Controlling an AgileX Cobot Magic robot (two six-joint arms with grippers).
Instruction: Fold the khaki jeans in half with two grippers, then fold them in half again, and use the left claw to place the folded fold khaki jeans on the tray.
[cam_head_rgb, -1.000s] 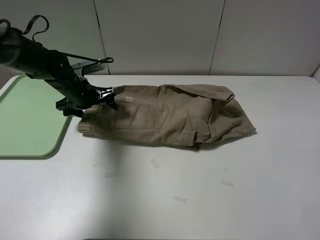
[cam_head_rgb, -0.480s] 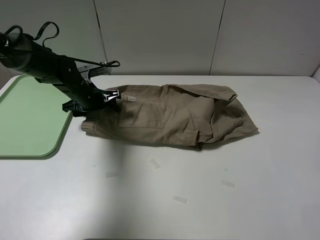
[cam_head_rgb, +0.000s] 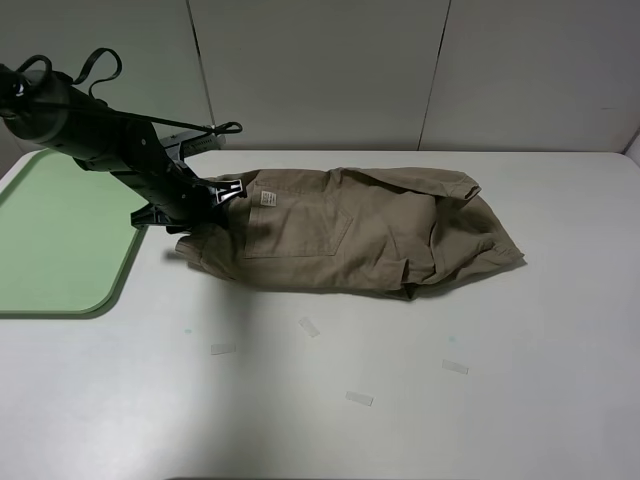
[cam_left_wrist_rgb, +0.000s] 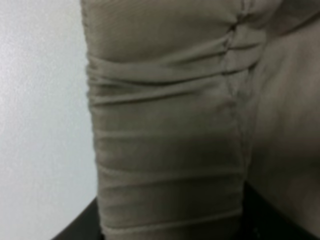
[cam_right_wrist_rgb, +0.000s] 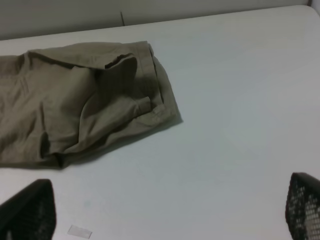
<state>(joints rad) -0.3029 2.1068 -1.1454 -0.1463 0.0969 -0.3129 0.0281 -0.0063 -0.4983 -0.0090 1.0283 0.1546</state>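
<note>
The khaki jeans (cam_head_rgb: 360, 228) lie folded lengthwise across the middle of the table, waistband to the left and hems to the right. My left claw (cam_head_rgb: 226, 194) is shut on the gathered waistband and holds that end on the table. In the left wrist view the waistband (cam_left_wrist_rgb: 165, 140) fills the frame between the dark jaws. The mint-green tray (cam_head_rgb: 50, 240) lies at the left table edge, apart from the jeans. My right gripper (cam_right_wrist_rgb: 167, 207) is open and empty, above bare table off the hem end of the jeans (cam_right_wrist_rgb: 85, 105). The right arm is out of the exterior view.
Several small strips of pale tape (cam_head_rgb: 308, 327) lie on the white table (cam_head_rgb: 500, 380) in front of the jeans. A grey panelled wall stands behind the table. The left arm's black cable (cam_head_rgb: 190, 128) loops above the tray's far corner.
My left claw has moved to the right with the waistband in it. The whole garment has slid a little to the right, away from the tray.
</note>
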